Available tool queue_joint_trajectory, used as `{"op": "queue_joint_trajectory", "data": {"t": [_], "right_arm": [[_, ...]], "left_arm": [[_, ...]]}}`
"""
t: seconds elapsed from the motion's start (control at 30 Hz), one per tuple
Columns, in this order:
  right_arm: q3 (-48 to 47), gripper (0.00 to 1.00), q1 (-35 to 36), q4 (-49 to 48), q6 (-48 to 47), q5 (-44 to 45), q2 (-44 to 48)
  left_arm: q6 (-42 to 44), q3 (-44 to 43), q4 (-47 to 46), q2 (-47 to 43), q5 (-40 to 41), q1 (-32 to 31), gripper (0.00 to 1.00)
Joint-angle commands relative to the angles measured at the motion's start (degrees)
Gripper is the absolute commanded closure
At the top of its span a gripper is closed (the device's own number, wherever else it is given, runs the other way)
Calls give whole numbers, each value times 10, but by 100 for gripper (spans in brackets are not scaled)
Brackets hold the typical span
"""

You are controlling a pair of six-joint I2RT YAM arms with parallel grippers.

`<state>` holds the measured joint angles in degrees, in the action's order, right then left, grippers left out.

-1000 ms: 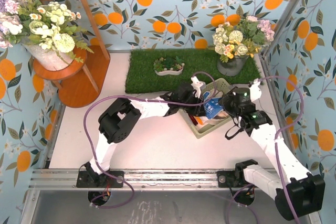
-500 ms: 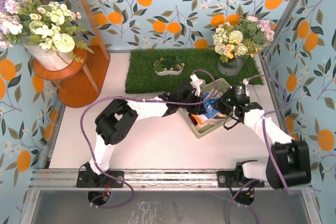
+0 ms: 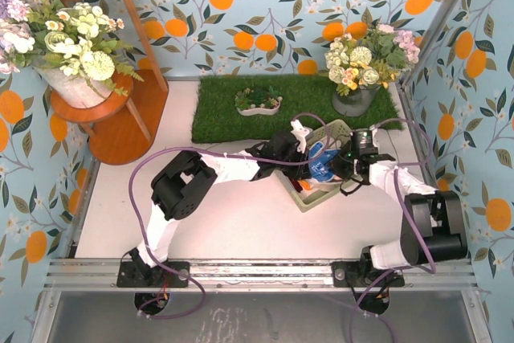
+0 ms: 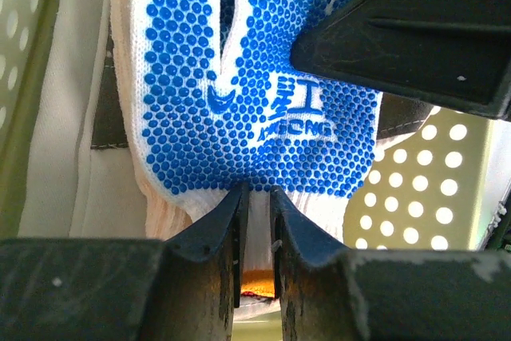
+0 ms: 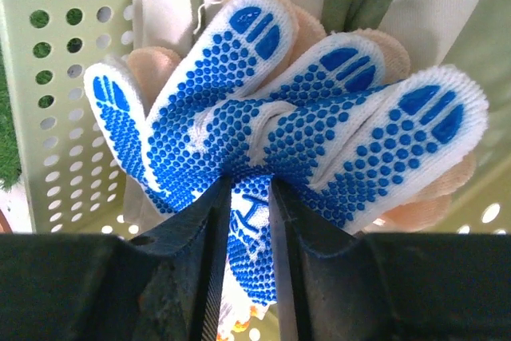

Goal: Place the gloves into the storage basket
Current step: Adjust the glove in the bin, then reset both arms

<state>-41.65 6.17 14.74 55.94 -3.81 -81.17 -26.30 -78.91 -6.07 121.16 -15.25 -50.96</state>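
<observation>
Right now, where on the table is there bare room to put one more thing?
Bare table lies between the left arm and the front rail, also between the grass mat and the wooden stand. Crowded: the storage basket, where the left gripper and right gripper pinch the blue-and-white glove.

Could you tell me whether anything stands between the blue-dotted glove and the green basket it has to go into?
Nothing visible does. The blue-dotted glove is pinched by the left gripper and the right gripper right over the green basket. Only other gloves and something orange show behind it.
</observation>
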Motion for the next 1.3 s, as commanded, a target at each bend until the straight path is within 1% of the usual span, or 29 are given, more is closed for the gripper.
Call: {"op": "queue_joint_trajectory", "data": {"t": [0.0,0.03,0.17,0.3,0.4,0.47,0.53,0.6,0.63,0.7,0.8,0.87,0.93,1.0,1.07,1.13,1.17,1.27], "right_arm": [[-1,73,-9,-2,-43,31,37],[-3,70,-9,3,-53,29,54],[-24,57,-8,42,-103,21,129],[-53,42,-8,75,-165,34,212],[-56,31,-13,75,-219,78,251],[-45,27,-27,62,-254,116,261],[-21,25,-53,30,-281,130,267],[19,23,-78,-23,-303,130,283],[46,22,-84,-57,-320,135,299],[118,20,-77,-139,-365,134,339],[183,19,-41,-232,-424,156,383],[204,19,14,-269,-463,212,379],[217,18,52,-302,-494,262,355],[235,18,68,-349,-508,267,327],[260,18,74,-388,-513,277,306],[282,16,74,-422,-513,286,296],[284,16,74,-430,-511,287,293],[286,15,53,-461,-497,281,259]], "left_arm": [[21,-19,52,-16,33,-1,78],[22,-23,49,-25,30,-1,75],[45,-45,44,-72,24,-1,54],[75,-50,47,-134,39,0,26],[116,-31,58,-193,82,4,11],[138,-10,79,-230,124,17,5],[145,27,91,-278,153,47,3],[138,90,74,-338,156,96,3],[134,127,64,-369,159,128,3],[134,205,51,-436,199,185,3],[140,295,19,-536,243,281,3],[150,351,-13,-580,279,329,3],[153,402,-49,-613,331,356,3],[167,464,-113,-638,389,364,3],[196,540,-218,-654,433,371,3],[234,620,-333,-651,436,382,3],[243,644,-374,-641,431,389,3],[250,700,-534,-577,370,403,3]]}}
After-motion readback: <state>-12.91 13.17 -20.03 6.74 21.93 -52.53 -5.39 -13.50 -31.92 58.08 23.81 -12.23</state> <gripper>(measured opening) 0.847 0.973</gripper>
